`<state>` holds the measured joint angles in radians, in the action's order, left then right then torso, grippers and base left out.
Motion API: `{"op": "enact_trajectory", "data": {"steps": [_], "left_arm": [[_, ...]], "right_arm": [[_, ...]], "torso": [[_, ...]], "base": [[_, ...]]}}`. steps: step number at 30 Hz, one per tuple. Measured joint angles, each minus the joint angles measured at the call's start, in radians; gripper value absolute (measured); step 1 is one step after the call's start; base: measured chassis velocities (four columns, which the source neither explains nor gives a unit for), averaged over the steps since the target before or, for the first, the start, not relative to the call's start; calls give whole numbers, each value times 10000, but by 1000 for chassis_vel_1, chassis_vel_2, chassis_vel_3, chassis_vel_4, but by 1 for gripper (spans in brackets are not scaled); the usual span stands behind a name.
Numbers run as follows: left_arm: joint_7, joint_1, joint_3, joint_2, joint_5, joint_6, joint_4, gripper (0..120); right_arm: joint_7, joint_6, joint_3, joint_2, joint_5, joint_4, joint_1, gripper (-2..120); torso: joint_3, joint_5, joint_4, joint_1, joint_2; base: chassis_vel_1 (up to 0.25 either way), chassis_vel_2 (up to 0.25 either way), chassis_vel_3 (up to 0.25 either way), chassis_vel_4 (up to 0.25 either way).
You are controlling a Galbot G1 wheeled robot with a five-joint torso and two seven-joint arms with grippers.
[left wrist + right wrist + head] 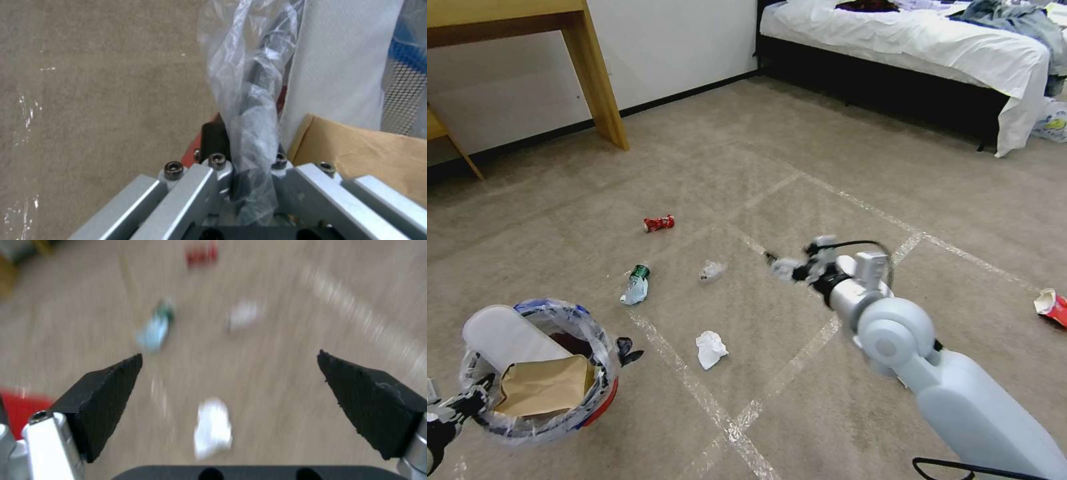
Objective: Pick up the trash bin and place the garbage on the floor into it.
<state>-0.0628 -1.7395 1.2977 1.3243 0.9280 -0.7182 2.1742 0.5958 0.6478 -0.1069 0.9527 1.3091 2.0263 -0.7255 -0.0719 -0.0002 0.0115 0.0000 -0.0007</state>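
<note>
The red trash bin (602,399), lined with crinkled clear plastic, hangs at the lower left, and my left gripper (464,403) is shut on its rim (253,100). A white slipper (504,337) and a brown paper bag (547,383) lie inside it. On the floor (827,173) lie a red can (659,223), a bluish bottle (636,285), a small clear wrapper (712,270), a crumpled tissue (711,349) and a red wrapper (1052,307). My right gripper (784,267) hovers open above the carpet, with the tissue (213,428) below its fingers (111,386).
Whitish tape lines (774,380) cross the carpet. A wooden desk leg (597,73) stands at the back left by the wall. A bed (907,40) with white sheets runs along the back right. A small black part sticks out from the bin's rim.
</note>
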Motion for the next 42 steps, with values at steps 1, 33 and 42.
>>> {"op": "enact_trajectory", "data": {"steps": [1, 33, 42], "left_arm": [[0, 3, -4, 23, -24, 0, -9, 1], [123, 42, -95, 466, -522, 19, -368, 1], [170, -98, 19, 443, -488, 65, -377, 1]], "right_arm": [[182, 119, -279, 78, 198, -227, 180, 100], [-1040, 500, -4140, 3925, -1827, -7505, 1940, 100], [-1794, -126, -4364, 4842, -2949, -9673, 2205, 100]], "torso": [[0, 0, -1, 0, 0], [0, 0, 0, 0, 0], [0, 0, 0, 0, 0]], "base": [[0, 0, 0, 0], [0, 0, 0, 0], [0, 0, 0, 0]]}}
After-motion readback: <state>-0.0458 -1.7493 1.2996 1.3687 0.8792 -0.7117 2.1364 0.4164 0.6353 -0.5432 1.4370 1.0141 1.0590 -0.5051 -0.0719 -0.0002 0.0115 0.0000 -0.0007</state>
